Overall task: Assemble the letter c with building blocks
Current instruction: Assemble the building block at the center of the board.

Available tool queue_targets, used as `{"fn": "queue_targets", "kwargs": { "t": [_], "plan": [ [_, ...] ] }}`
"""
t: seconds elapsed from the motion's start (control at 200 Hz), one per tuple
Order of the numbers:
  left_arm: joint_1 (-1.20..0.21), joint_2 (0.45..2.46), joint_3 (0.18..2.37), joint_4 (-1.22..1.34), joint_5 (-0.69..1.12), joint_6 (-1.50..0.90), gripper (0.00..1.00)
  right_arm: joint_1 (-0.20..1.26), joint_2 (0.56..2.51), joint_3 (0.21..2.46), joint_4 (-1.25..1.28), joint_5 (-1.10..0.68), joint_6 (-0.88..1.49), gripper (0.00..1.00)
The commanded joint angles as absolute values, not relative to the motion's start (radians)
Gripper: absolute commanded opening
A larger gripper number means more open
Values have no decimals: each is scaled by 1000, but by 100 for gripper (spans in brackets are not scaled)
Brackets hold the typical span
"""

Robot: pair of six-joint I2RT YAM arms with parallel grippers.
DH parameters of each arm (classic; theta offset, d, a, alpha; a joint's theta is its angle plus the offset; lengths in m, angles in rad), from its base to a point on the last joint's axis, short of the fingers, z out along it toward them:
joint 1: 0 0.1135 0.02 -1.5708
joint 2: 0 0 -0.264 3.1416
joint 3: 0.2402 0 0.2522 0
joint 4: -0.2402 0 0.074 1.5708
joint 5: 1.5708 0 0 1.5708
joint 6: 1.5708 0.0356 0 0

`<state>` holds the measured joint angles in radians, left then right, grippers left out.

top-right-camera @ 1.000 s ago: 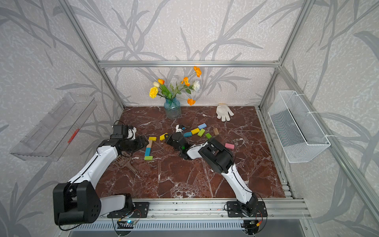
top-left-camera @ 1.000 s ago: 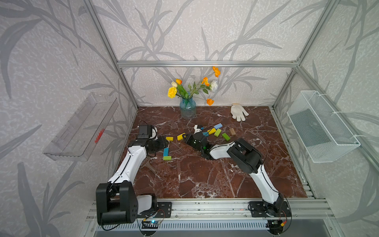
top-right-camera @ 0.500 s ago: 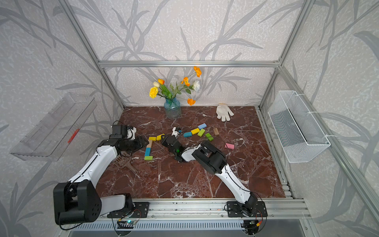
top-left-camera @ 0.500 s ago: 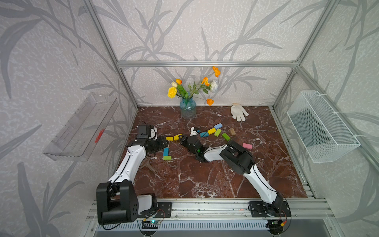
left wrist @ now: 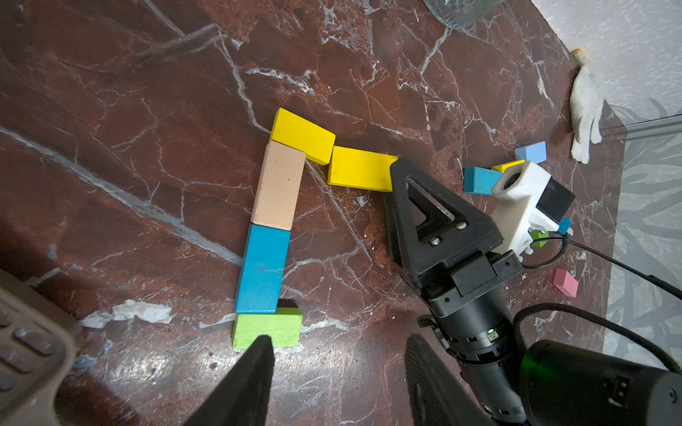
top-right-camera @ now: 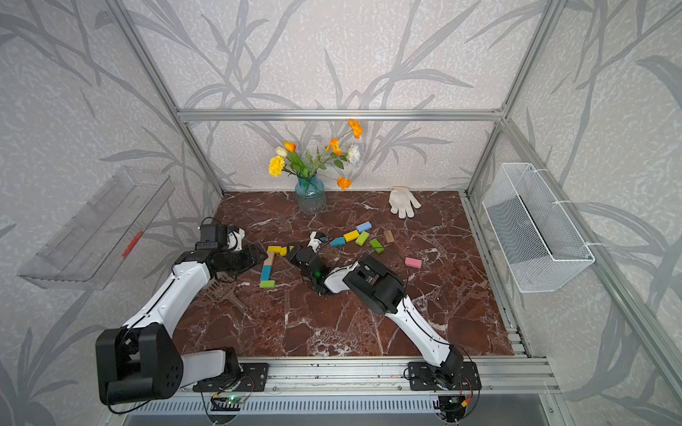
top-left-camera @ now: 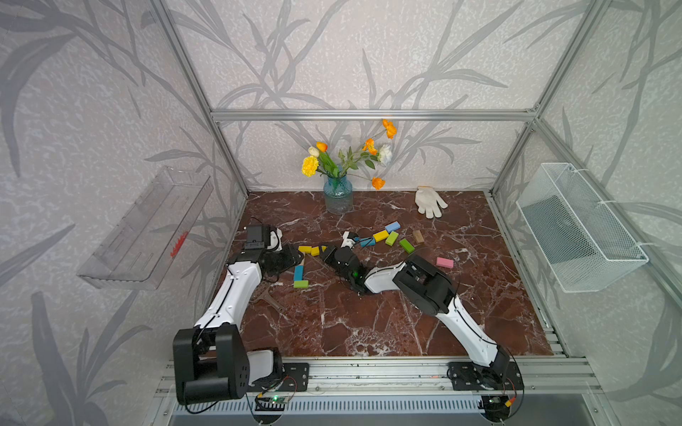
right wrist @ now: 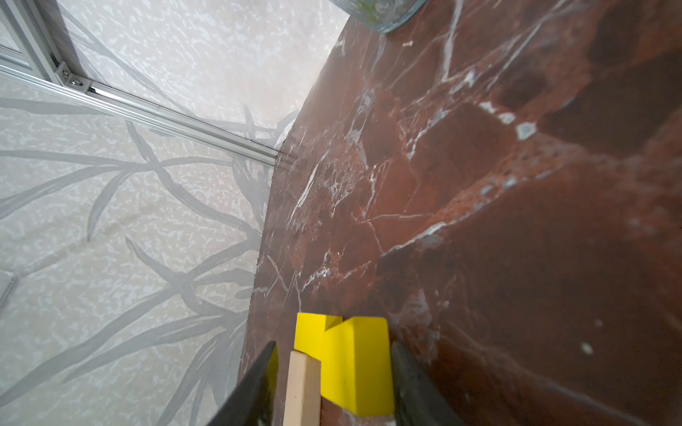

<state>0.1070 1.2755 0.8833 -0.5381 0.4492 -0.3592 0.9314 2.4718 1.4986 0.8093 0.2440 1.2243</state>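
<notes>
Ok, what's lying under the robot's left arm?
A brown slotted scoop lies on the table, partly under the left arm. Its handle pokes out toward the front. In a top view the arm covers most of its head, so anything further beneath stays hidden.

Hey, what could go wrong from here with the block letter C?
1. The open right gripper straddles the outermost flat yellow wooden block; withdrawing crooked could drag it askew.
2. The left gripper has a fingertip over the flat green wooden block; a low swing might knock it.
</notes>
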Motion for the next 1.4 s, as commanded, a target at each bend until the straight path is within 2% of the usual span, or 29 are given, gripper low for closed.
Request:
{"fn": "queue_targets", "kwargs": {
  "t": [0.0,0.115,0.295,0.405,0.525,0.765,0.915,1.395],
  "plan": [
    [117,1272,905,-534,473,-345,58,939,2430,1443,782,276,1211,53],
    [118,1271,905,-532,478,-344,58,940,2392,1396,760,292,1213,60],
    [123,1272,903,-529,477,-342,58,940,2317,1367,597,275,1197,59],
    [126,1273,904,-528,479,-342,58,939,2282,1374,490,232,1191,50],
    [130,1275,904,-527,480,-342,58,941,2253,1370,419,206,1192,34],
    [135,1276,904,-527,482,-342,58,946,2242,1428,278,134,1163,10],
    [137,1275,902,-526,485,-343,58,945,2274,1502,236,47,1113,0],
    [143,1274,902,-523,497,-344,58,931,2404,1666,189,-61,1135,0]
  ]
}}
